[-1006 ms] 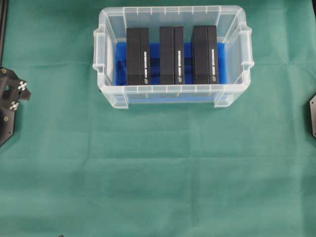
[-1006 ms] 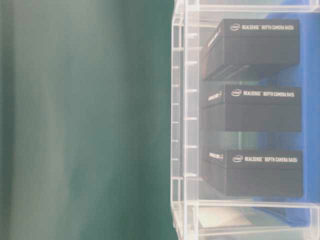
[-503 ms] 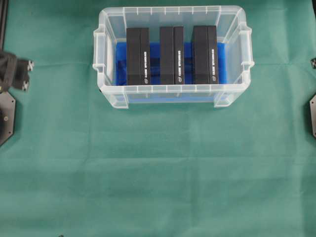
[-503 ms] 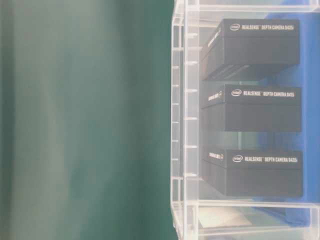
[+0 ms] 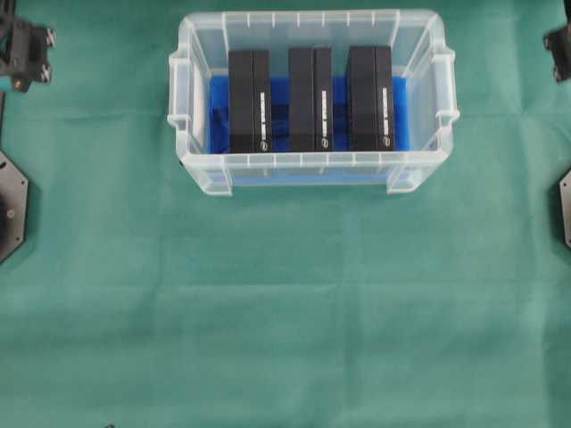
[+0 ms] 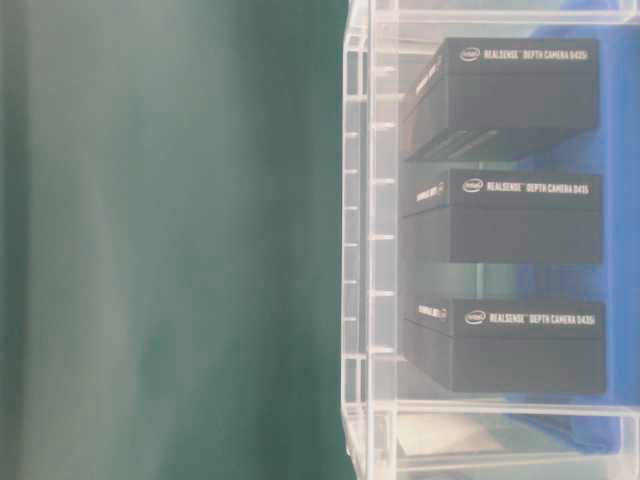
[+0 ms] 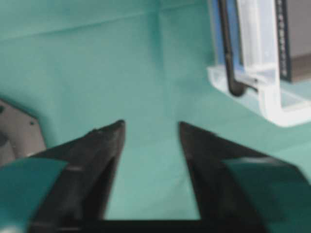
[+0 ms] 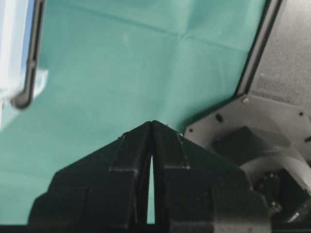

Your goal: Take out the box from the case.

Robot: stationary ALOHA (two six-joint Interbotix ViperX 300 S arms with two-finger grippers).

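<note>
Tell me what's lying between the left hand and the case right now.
Nothing but bare green cloth. In the overhead view the left hand sits at the far left edge, apart from the case.

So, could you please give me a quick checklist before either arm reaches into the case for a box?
1. Three black boxes stand side by side inside the case: ok.
2. Case sits flat on the green cloth: ok.
3. Left tool open, empty: ok.
4. Right tool open for grasping: not ok, shut.
5. Either tool above the case: not ok, both off to its sides.
6. Boxes loose enough to lift: cannot tell.
</note>
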